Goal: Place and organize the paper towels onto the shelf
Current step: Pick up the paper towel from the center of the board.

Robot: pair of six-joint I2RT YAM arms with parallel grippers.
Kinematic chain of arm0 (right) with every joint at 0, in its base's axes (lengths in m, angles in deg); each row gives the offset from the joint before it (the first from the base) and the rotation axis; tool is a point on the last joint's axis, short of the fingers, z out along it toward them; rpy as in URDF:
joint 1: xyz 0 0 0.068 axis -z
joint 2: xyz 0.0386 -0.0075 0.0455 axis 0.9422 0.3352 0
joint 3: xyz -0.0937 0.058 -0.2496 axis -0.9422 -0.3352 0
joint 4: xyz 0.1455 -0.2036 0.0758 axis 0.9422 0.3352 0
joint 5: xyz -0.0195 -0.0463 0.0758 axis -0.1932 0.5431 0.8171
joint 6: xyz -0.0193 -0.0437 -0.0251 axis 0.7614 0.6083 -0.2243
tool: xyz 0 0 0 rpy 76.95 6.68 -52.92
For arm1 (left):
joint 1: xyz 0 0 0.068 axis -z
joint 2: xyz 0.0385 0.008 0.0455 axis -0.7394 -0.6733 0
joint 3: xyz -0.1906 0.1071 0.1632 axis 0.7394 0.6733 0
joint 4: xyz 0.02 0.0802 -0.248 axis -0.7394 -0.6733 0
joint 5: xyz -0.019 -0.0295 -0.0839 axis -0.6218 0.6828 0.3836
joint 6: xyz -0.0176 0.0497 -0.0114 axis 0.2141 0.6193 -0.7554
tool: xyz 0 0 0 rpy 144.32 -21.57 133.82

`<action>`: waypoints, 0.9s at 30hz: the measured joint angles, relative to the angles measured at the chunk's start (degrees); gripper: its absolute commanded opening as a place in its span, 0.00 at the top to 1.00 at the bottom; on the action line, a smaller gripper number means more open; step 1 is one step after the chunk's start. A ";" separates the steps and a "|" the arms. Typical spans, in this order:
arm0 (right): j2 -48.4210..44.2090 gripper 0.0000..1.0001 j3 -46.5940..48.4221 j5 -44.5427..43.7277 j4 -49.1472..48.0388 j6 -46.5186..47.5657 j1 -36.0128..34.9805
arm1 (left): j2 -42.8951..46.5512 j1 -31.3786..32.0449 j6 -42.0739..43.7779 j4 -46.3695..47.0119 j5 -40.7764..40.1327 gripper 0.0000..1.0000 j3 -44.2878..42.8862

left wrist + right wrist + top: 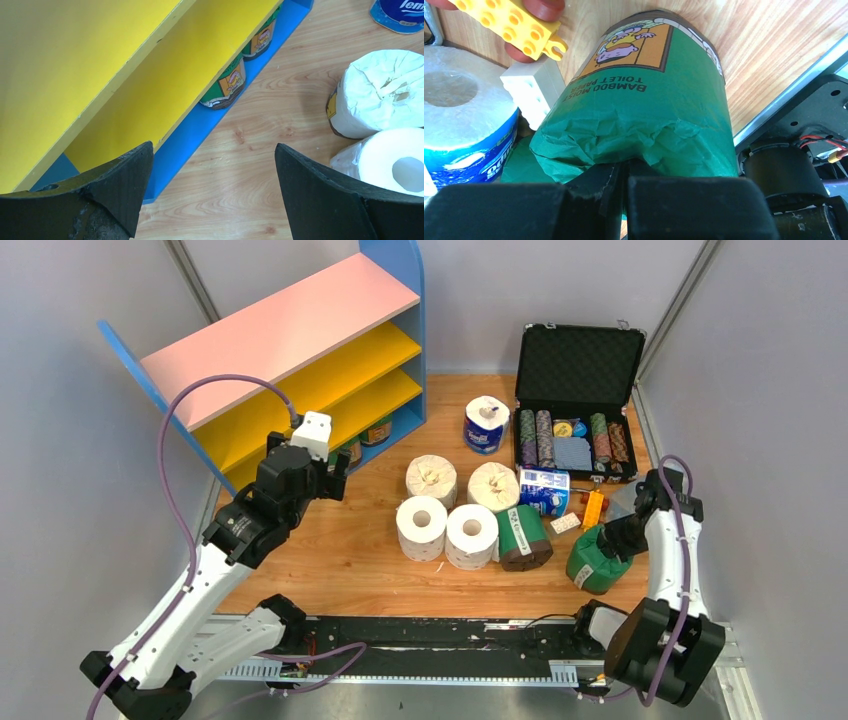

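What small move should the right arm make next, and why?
Probably lift: the right claw looks pinched on the top fold of the green-wrapped roll, which seems to rest on the table by the arm's base. The shelf stands across the table, so raising it clears the other rolls.

We're in a robot lab test cell: plain grey partition walls (pixel 90 300) box in a wooden bench (pixel 350 550), two arms bolted to a metal rail (pixel 400 632) at the near edge.
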 measured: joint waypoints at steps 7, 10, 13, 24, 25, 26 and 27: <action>0.81 0.96 1.44 -0.81 -0.83 2.32 -4.39 | 0.02 -0.20 0.09 0.00 -0.02 0.02 0.00; 2.71 0.96 2.45 0.72 -2.47 5.07 -7.74 | 0.02 -0.33 0.09 0.00 -0.02 0.02 0.00; 4.09 0.95 2.64 4.98 -6.10 7.85 -11.37 | 0.02 -0.63 0.09 0.00 -0.07 0.02 0.00; 3.56 0.79 10.91 6.64 -6.10 15.50 -19.23 | 0.35 -0.96 0.11 0.44 0.20 0.02 0.26; 3.06 0.77 12.98 5.68 -5.49 15.98 -19.23 | 0.35 -0.96 0.11 0.44 0.20 0.03 0.26; 2.60 0.74 14.53 4.92 -5.09 16.26 -19.23 | 0.37 -0.96 0.11 0.44 0.20 0.02 0.26; 2.12 0.72 15.89 4.37 -4.66 16.46 -19.23 | 0.35 -0.96 0.11 0.44 0.20 0.03 0.26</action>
